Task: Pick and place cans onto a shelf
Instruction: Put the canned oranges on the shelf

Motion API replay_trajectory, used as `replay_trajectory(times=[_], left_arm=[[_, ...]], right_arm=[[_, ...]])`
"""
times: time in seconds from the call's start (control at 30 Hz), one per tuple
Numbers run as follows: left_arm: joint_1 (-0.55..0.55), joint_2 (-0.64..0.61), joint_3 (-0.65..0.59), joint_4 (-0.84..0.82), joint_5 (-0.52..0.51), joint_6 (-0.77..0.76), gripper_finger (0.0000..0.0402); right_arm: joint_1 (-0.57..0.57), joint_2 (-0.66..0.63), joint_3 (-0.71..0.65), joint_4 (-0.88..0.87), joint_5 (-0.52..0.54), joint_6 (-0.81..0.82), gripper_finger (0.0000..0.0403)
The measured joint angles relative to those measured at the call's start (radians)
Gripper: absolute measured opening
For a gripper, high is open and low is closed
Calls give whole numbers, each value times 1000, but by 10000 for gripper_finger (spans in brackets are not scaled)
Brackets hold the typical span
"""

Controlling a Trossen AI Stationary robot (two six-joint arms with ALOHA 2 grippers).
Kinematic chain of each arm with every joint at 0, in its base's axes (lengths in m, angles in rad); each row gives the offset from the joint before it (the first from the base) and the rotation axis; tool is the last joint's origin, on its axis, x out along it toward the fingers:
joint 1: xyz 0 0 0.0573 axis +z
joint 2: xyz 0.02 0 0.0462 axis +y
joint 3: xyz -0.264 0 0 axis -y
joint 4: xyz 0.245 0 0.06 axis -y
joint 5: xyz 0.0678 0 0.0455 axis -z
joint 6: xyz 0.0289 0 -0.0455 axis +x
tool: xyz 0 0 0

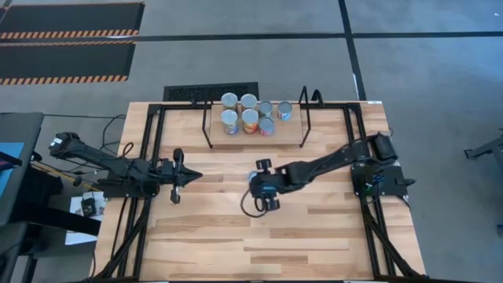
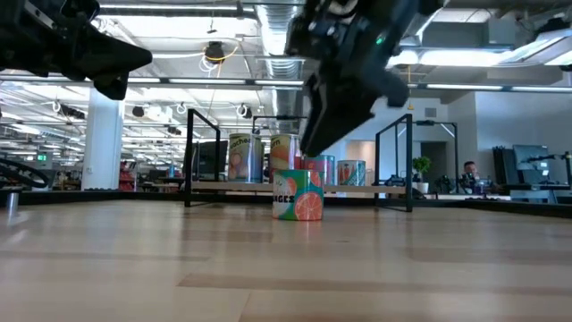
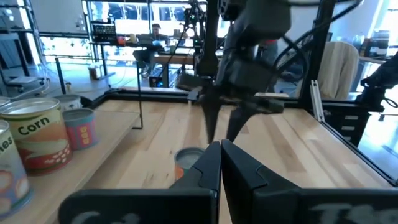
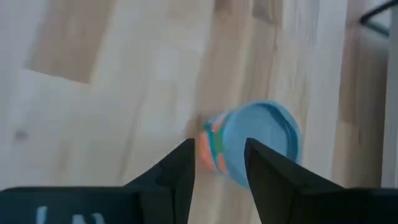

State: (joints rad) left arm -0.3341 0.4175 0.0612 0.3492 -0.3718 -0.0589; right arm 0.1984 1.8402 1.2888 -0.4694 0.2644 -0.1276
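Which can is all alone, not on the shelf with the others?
The orange-labelled can standing on the table, right under the right pincer. The other cans sit together on the shelf.

Industrial lab hall, exposed ceiling ducts (image 2: 268, 13), hazard-striped floor mats (image 1: 67, 31), workstation monitors (image 3: 106, 28), seated person (image 3: 152, 43)

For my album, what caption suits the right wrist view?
Open right gripper poised above an upright can on the wooden table.
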Motion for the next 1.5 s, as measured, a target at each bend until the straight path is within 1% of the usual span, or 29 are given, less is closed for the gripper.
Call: replay_trajectory(times=[0.13,0.27,0.4,0.53,0.6,0.7,0.8,0.93,1.03,1.17,1.27,1.4,1.5], left_arm=[[0,0,0,0,-1,6,0],[0,0,0,1,-7,6,0],[0,0,0,-1,-10,6,0],[0,0,0,-1,-10,6,0],[0,0,0,-1,-10,6,0],[0,0,0,-1,-10,6,0],[0,1,0,-1,-10,6,0],[0,0,0,-1,-10,6,0],[0,0,0,-1,-10,5,0],[0,0,0,-1,-10,5,0],[0,0,0,-1,-10,5,0],[0,0,0,0,-10,6,0],[0,0,0,0,-10,6,0]], right_arm=[[-28,65,51,-72,2,-39,158],[-46,113,84,-118,5,-58,135],[-51,139,107,-135,12,-65,89],[-47,136,127,-193,15,-59,28],[-42,116,131,-235,20,-44,12],[-45,60,157,-300,18,8,20],[-79,-13,176,-397,16,45,24],[-181,-93,176,-502,22,79,11],[-284,-135,177,-521,26,82,10],[-424,-129,150,-489,14,71,17],[-511,-92,142,-470,-25,70,16],[-575,-42,141,-416,-38,51,16],[-607,-20,142,-398,-70,45,18]])
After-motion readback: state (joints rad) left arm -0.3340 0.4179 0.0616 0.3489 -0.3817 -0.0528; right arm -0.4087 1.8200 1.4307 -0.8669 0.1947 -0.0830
